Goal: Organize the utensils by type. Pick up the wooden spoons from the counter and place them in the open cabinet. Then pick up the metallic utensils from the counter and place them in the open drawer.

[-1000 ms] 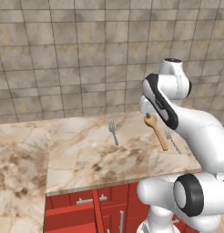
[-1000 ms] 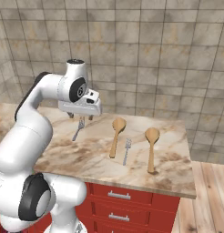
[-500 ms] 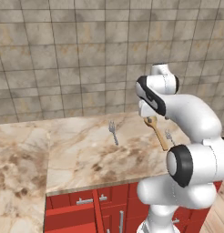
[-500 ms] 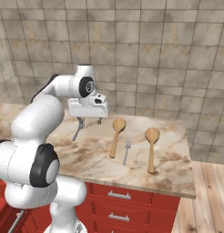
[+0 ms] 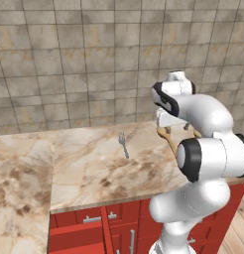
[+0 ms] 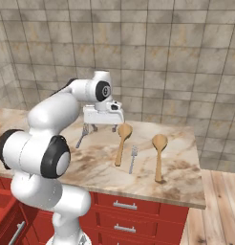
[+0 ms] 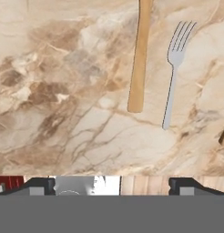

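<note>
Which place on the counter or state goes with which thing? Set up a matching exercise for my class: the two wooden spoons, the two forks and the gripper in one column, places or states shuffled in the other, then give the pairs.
Things:
1. left wooden spoon
2. right wooden spoon
3. middle fork
4. far-left fork
5. gripper

Places or states, seen from the right base view:
A. between the two spoons
B. nearest the counter's right end
C. open, above the counter
D. left of the gripper
E. bowl just right of the gripper

Pairs: 1-E, 2-B, 3-A, 4-D, 5-C

You have a beige marbled stone counter carrying two tan wooden spoons and two slim grey metal forks.
</note>
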